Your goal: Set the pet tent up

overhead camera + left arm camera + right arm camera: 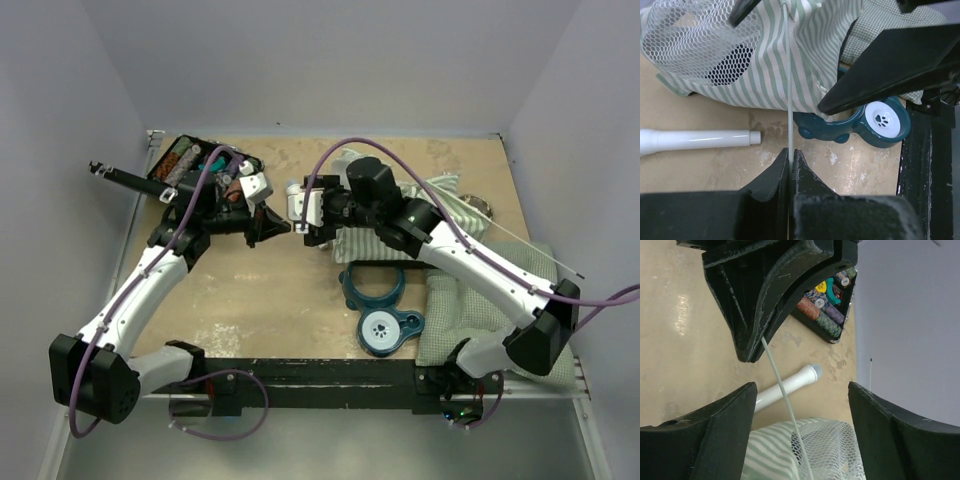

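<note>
The pet tent (765, 65), green-and-white striped fabric with a white mesh panel (690, 35), lies crumpled on the table; in the top view (440, 195) it is mostly under my right arm. A thin white pole (789, 90) runs out of the fabric. My left gripper (791, 152) is shut on this pole, just left of the tent (283, 227). My right gripper (802, 390) is open, its fingers either side of the same pole (785, 395) without touching it, and it faces the left gripper (297, 212). Striped fabric and mesh (790, 450) lie below it.
A white plastic tube (695, 140) lies on the table by the tent. A teal double bowl stand (378, 305) sits near the front centre. A green checked cushion (470, 300) lies at the right. A black tray of colourful items (200, 170) stands at the back left.
</note>
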`<move>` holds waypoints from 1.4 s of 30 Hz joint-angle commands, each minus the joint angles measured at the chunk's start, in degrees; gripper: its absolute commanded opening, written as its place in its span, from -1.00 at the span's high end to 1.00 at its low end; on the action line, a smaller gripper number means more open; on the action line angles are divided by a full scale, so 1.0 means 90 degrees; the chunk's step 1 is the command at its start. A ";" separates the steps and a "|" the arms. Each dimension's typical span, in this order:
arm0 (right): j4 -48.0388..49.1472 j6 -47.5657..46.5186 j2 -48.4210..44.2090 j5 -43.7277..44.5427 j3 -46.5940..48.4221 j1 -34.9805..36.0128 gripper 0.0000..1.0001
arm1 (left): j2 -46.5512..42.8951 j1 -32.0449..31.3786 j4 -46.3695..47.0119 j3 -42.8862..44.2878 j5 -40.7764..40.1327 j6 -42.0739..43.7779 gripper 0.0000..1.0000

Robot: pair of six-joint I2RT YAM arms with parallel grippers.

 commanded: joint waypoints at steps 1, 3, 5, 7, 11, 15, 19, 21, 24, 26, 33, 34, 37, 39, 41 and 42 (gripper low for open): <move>0.1402 -0.0063 0.0097 0.0979 -0.0128 0.0308 -0.44 | 0.0003 -0.0004 0.0745 0.0018 0.0644 -0.0176 1.00; 0.1617 -0.0209 0.0205 0.1399 -0.0245 0.0523 -0.23 | -0.0016 -0.0004 0.0668 0.0048 0.0683 -0.0128 1.00; 0.1852 -0.0385 0.0263 0.1722 -0.0441 0.0611 -0.14 | -0.0026 0.0006 0.0590 0.0067 0.0732 -0.0108 1.00; 0.1931 -0.0580 0.0293 0.1889 -0.0558 0.0651 -0.04 | -0.0036 0.0006 0.0570 0.0087 0.0800 -0.0127 1.00; 0.1863 -0.0834 0.0303 0.1870 -0.0656 0.0670 0.06 | 0.0003 0.0035 0.0677 0.0058 0.0908 -0.0283 1.00; 0.1872 -0.1215 0.0303 0.1957 -0.0744 0.0710 0.17 | 0.0071 0.0045 0.0843 0.0077 0.1045 -0.0498 1.00; 0.2018 -0.1713 0.0254 0.2104 -0.0997 0.0749 0.41 | 0.0227 0.0045 0.0950 0.0116 0.1162 -0.0810 1.00; 0.2126 -0.1966 0.0196 0.2133 -0.1144 0.0797 0.47 | 0.0296 0.0055 0.1038 0.0116 0.1220 -0.1015 1.00; 0.2156 -0.2397 0.0166 0.2357 -0.1262 0.0856 0.52 | 0.0394 0.0045 0.1106 0.0145 0.1308 -0.1328 1.00; 0.2165 -0.2495 0.0195 0.2436 -0.1252 0.0876 0.51 | 0.0442 0.0045 0.1214 0.0155 0.1299 -0.1513 1.00; 0.1941 -0.2583 0.0215 0.2456 -0.0901 0.1003 0.66 | 0.0599 0.0055 0.1839 0.0126 0.1289 -0.2167 1.00; 0.1902 -0.2602 0.0205 0.2456 -0.0881 0.1003 0.78 | 0.0638 0.0055 0.1936 0.0116 0.1260 -0.2294 1.00; 0.1882 -0.2671 0.0127 0.2456 -0.0890 0.1003 1.00 | 0.0706 0.0074 0.2219 0.0106 0.1347 -0.2685 0.87; 0.1931 -0.2574 0.0040 0.2339 -0.0842 0.0954 1.00 | 0.0551 0.0297 0.2685 -0.0087 0.1484 -0.3064 -0.12; 0.2018 -0.2554 -0.0068 0.2300 -0.0871 0.0857 1.00 | 0.0181 0.0794 0.3845 -0.0623 0.1446 -0.3922 -0.93; 0.2019 -0.2554 -0.0117 0.2290 -0.0852 0.0808 1.00 | -0.0014 0.1097 0.4470 -0.0906 0.1426 -0.4342 -0.99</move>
